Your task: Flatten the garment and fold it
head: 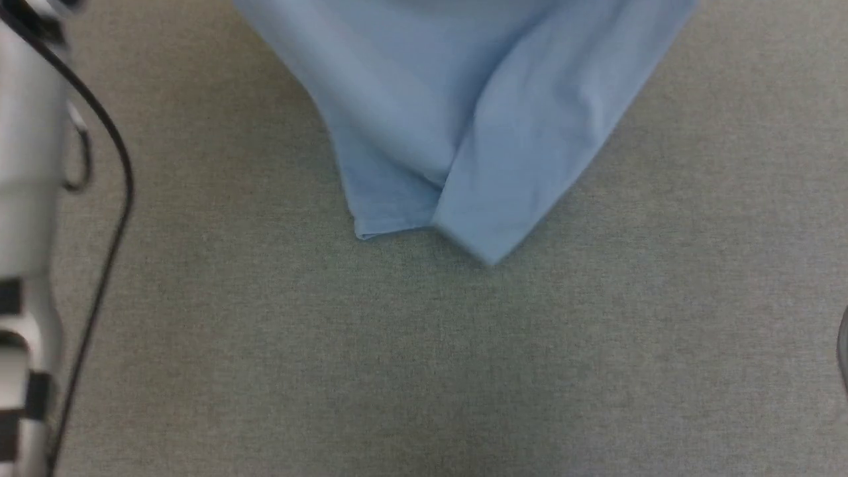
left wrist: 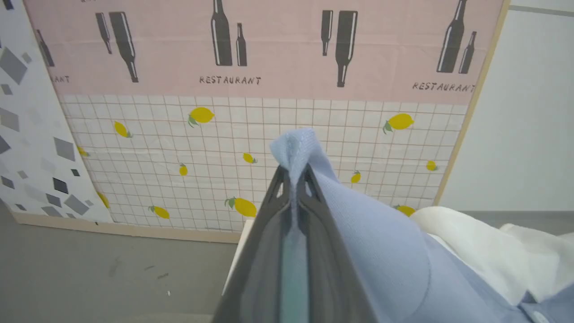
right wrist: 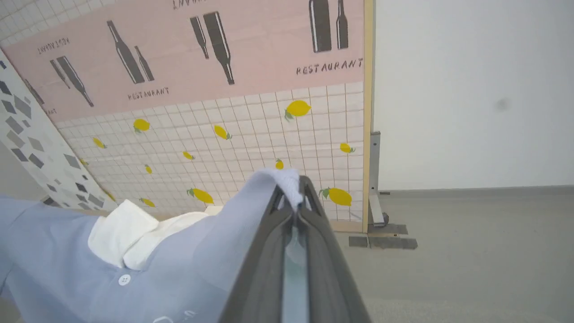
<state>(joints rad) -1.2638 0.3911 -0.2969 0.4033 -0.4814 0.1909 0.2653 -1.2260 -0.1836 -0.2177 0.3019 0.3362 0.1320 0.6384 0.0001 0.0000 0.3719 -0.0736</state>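
1 garment (head: 464,99) is hanging from 2 grippers: left gripper (left wrist: 293,172) and right gripper (right wrist: 293,185) are each pinching its fabric, fingers closed tight.

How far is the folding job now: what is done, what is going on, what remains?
Done: left gripper and right gripper are each shut on a pinch of the garment. In hand: it hangs bunched over the grey surface, not flat. Remaining: spreading it flat and every fold.
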